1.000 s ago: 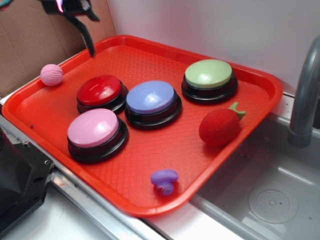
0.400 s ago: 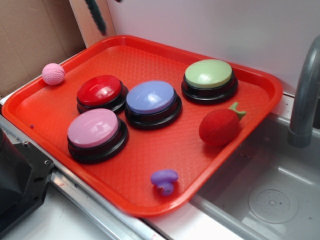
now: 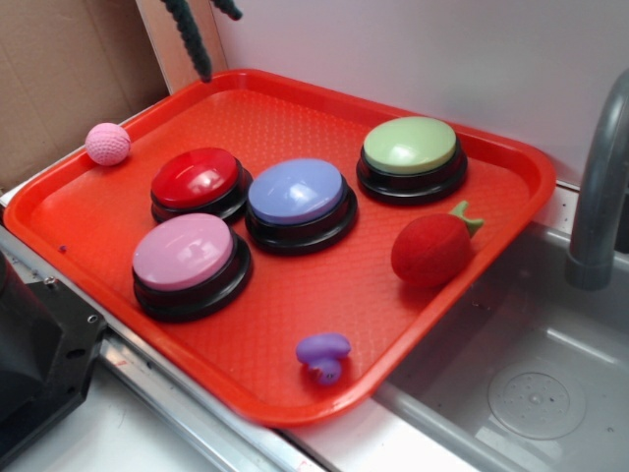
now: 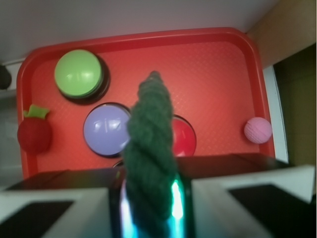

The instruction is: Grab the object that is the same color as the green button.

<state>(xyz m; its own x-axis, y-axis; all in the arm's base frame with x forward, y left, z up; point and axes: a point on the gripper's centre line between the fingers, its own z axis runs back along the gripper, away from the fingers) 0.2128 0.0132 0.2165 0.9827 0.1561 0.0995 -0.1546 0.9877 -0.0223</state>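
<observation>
**op_remote:** So, biggest thing first: the red tray [image 3: 491,211] sits beside the sink with every button on it, green button [image 3: 410,146] at the far side. Nothing on it needs moving, it's just the color reference.

**benchlurker:** And the strawberry [image 3: 432,248]? Its stem is green.

**op_remote:** Body's red, so no. My match is the green rope [image 4: 151,148], and it's up off the tray: the wrist cam shows it poking straight out from between my jaws, which are pinched snug on its lower end. From the exterior view it dangles above the tray's far left corner.

**benchlurker:** Why hang it there?

**op_remote:** I reckon to keep it clear of the pink ball [image 3: 107,144]. Grab looks basically done.
</observation>
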